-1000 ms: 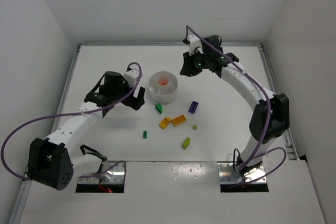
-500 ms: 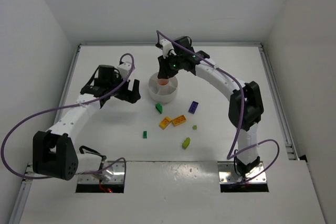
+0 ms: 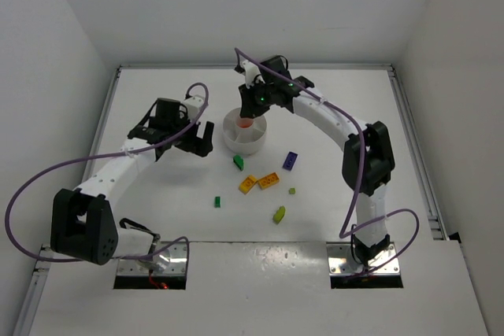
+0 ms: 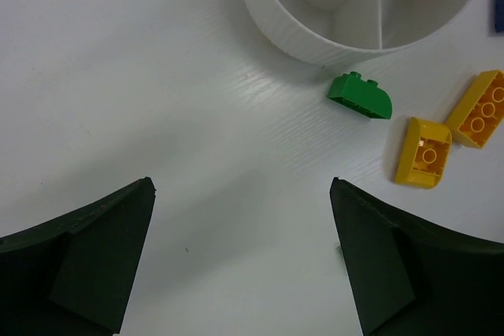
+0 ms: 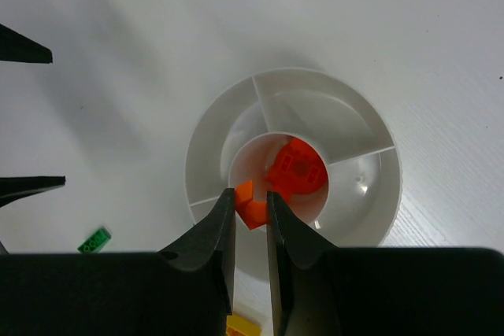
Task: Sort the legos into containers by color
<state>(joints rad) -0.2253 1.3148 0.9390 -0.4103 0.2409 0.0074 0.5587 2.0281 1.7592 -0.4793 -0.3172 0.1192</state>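
White round divided plastic dish [image 5: 368,125] holds a red-orange brick [image 5: 299,168] at its centre; right gripper [image 5: 250,199], poised above, pinches a small orange brick [image 5: 250,212]; left gripper [image 4: 242,186] hangs nearby, spread wide, empty.

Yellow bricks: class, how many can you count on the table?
2, side by side near the dish: the short brick and the long brick. Others may be hidden.

the right gripper [image 5: 250,197] pinches a small orange brick [image 5: 250,212] just above the near edge of the centre well [image 5: 235,166] of a round white dish [image 5: 315,108], where a larger red-orange brick [image 5: 298,169] lies, while a green brick [image 5: 94,239] and a yellow brick [image 5: 242,325] sit on the desk outside the dish.
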